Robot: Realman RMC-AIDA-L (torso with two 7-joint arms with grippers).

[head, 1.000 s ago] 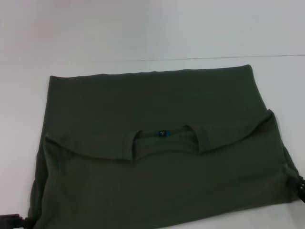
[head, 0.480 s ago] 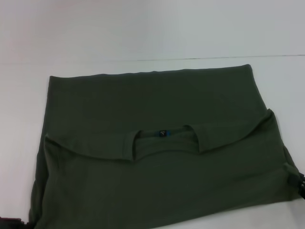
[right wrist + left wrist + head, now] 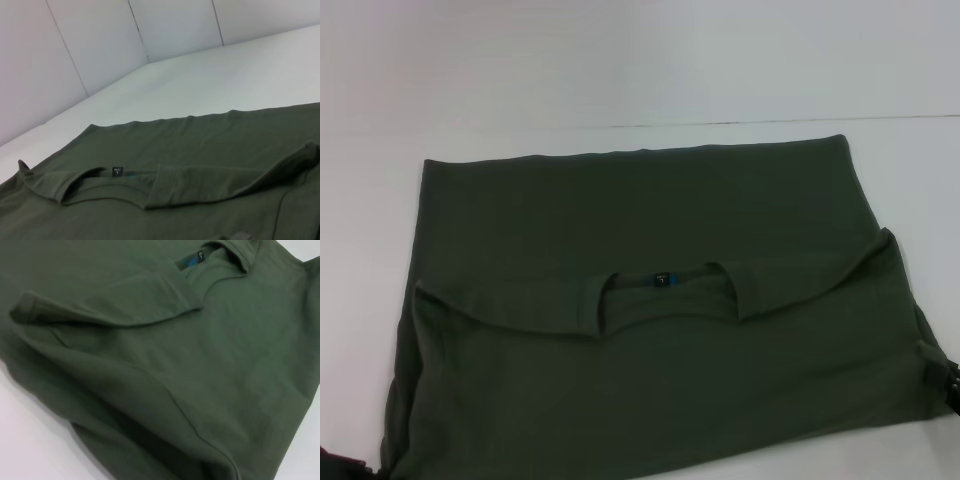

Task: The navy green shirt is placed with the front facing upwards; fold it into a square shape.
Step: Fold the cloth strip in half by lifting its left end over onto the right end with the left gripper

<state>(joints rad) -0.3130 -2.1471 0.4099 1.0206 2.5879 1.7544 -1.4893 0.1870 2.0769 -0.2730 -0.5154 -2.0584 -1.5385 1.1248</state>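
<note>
The navy green shirt (image 3: 650,320) lies folded on the white counter (image 3: 620,70), between the two pincers. Only a dark bit of the left pincer (image 3: 342,466) and the right pincer (image 3: 950,385) shows at the shirt's near corners. The rest is cut off, but the right one seems to grip the shirt, while I cannot tell if the left one grips.

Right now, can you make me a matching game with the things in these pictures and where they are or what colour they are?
Things:
1. shirt
2. collar label
3. table
4. left gripper

Places and colours:
A. white, under everything
B. blue, in the neck opening
C. dark olive green, spread flat and partly folded
D. at the shirt's near left corner, at the bottom edge of the head view

Pairs: 1-C, 2-B, 3-A, 4-D
</note>
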